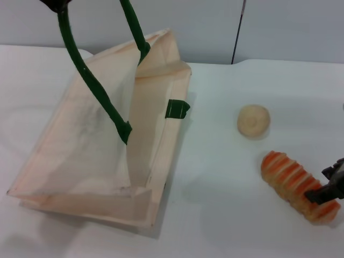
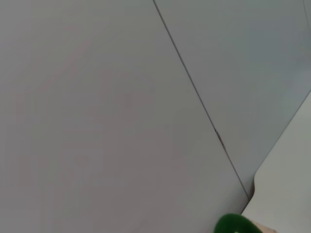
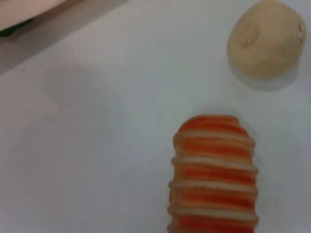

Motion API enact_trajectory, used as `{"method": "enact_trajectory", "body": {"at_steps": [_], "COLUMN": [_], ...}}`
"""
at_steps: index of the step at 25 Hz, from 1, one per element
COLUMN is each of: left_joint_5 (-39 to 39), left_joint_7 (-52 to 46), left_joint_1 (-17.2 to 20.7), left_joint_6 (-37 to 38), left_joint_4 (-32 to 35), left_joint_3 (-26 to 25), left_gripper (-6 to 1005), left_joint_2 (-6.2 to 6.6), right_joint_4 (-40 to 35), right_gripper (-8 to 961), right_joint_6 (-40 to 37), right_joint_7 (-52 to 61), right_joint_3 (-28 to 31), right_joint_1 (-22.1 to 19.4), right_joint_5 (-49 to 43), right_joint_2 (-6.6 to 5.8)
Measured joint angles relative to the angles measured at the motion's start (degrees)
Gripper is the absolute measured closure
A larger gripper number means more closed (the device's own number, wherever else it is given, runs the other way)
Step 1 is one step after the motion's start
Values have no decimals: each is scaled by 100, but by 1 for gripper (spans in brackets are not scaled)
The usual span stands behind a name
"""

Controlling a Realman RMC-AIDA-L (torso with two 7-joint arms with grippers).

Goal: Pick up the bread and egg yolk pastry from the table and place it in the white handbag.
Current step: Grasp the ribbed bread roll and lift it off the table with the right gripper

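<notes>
Cream fabric of the white handbag [image 1: 102, 156] sits at 9 o'clock, mouth held up by a green handle [image 1: 88, 75] in the left gripper [image 1: 55, 5], grip closed on it. Egg yolk pastry [image 1: 253, 121] lies at 2 o'clock on the table [image 1: 226, 204]. Bread [image 1: 298, 185] lies at 4 o'clock; right gripper [image 1: 329, 188] touches its far end, fingers open, so centre the jaws across the loaf's width before closing.

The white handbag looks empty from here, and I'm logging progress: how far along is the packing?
Done: the left end effector holds a green handle, keeping the cream fabric white handbag open. In hand: the right end effector is at the orange-striped ridged bread. Left: both bread and the round beige egg yolk pastry lie on the white table.
</notes>
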Motion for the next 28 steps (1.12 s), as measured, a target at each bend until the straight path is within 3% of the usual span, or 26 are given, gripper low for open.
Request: {"method": "enact_trajectory", "body": {"at_steps": [28], "left_joint_5": [-9], "left_joint_7": [0], "left_joint_1": [12], "left_joint_6": [69], "left_joint_4": [-3], "left_joint_3": [12], "left_gripper": [875], "left_joint_2": [-9], "right_joint_4": [497], "right_gripper": [231], "right_joint_6": [279], "right_joint_7": [-15], "right_joint_3": [-39], "right_joint_1": [59], "right_joint_5": [206], "right_joint_2": [0]}}
